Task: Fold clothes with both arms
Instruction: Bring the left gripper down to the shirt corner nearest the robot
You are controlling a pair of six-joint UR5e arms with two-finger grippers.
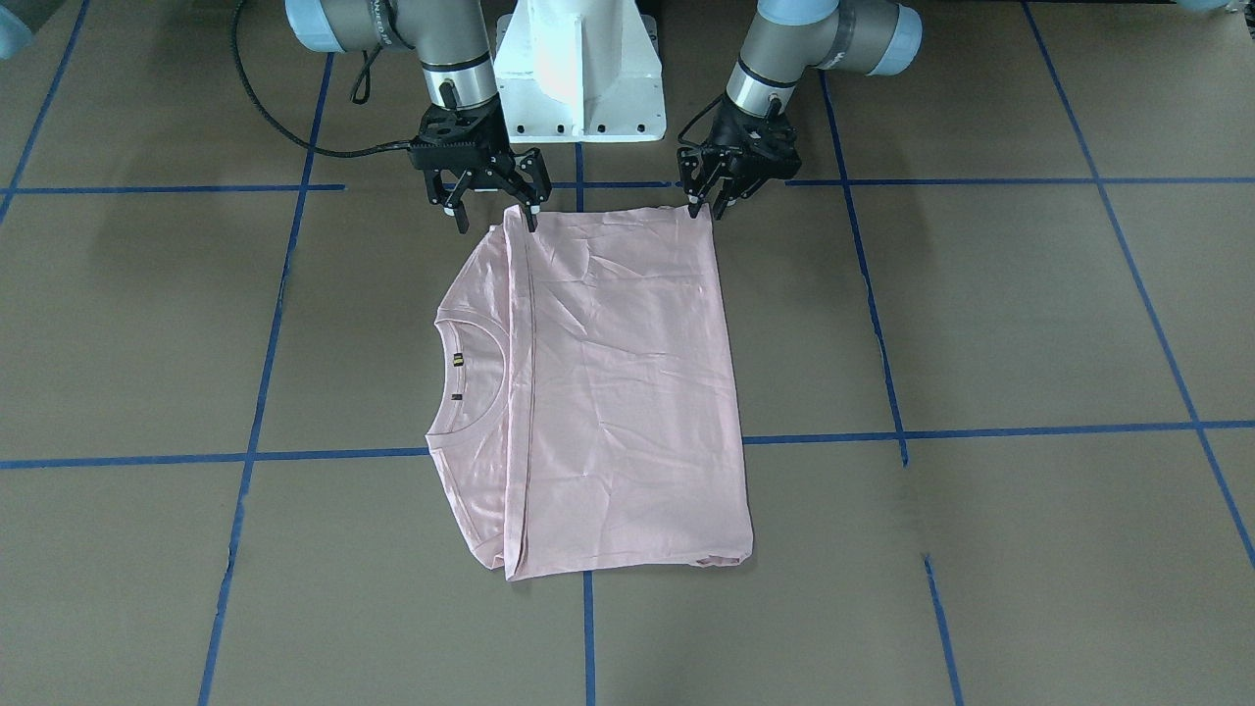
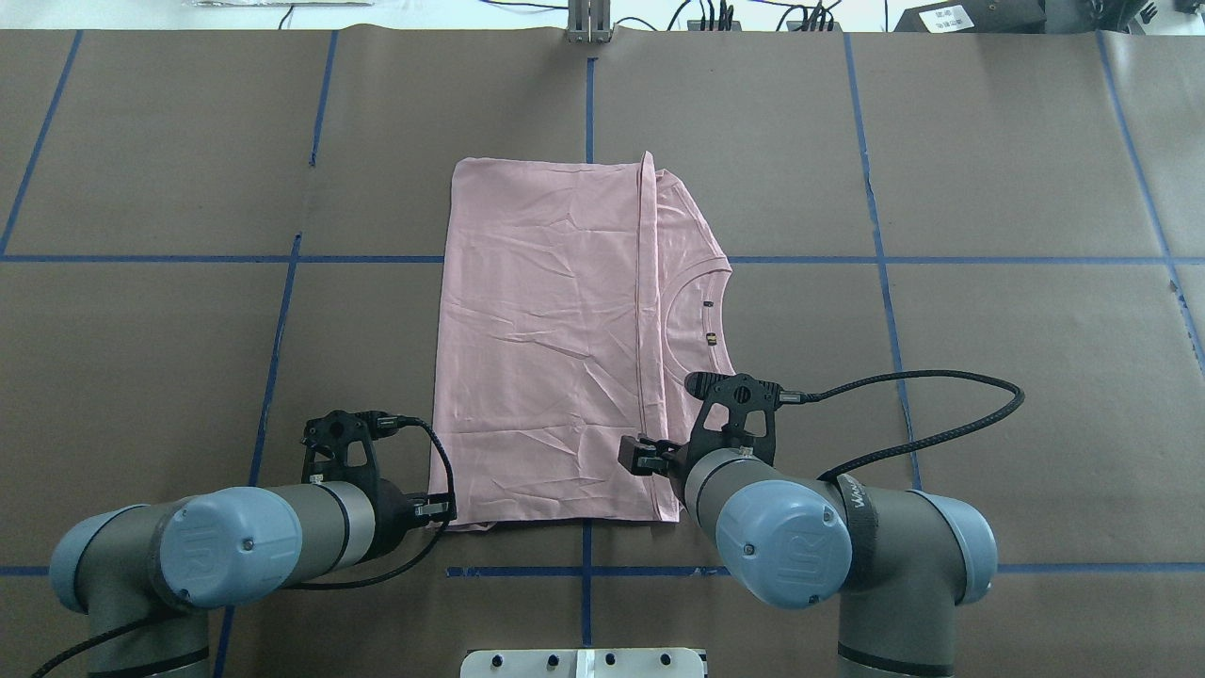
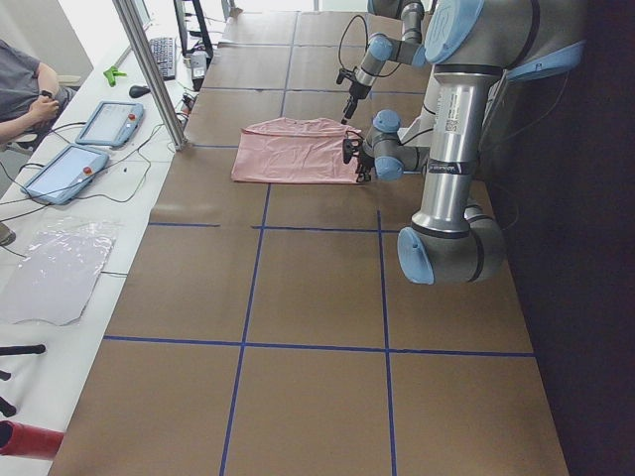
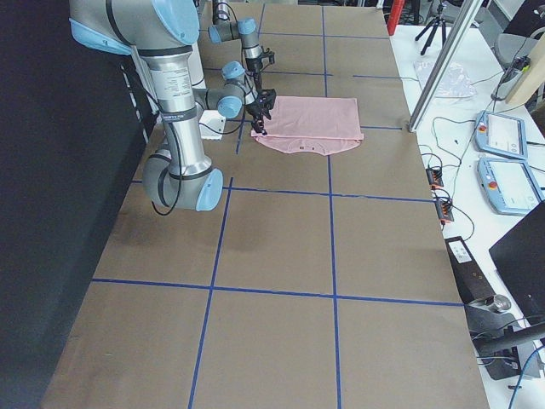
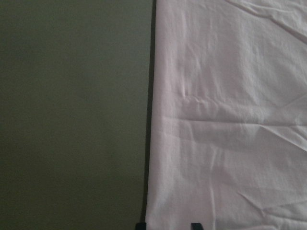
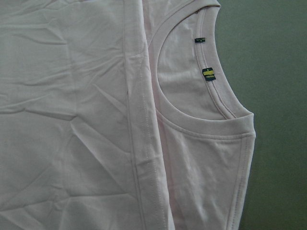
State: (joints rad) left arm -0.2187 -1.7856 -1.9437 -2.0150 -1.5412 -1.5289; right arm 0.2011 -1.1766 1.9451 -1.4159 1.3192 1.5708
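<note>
The clothes are one pale pink T-shirt (image 1: 618, 392) lying flat on the brown table, its lower part folded over up to the ribbed collar (image 1: 480, 378). The collar points to the robot's right (image 6: 192, 115). My left gripper (image 1: 708, 208) stands over the shirt's near corner on the folded side, with its fingers a little apart and the cloth edge (image 5: 151, 143) between the two tips. My right gripper (image 1: 495, 221) is open over the near corner by the shoulder, holding nothing. The shirt (image 2: 546, 358) shows no print from here.
The white pedestal base (image 1: 578, 78) stands just behind the shirt. A black cable (image 2: 941, 405) loops over the table to the right arm. A metal post (image 3: 149, 69), tablets (image 3: 60, 174) and a seated person (image 3: 25, 89) are along the table's far side.
</note>
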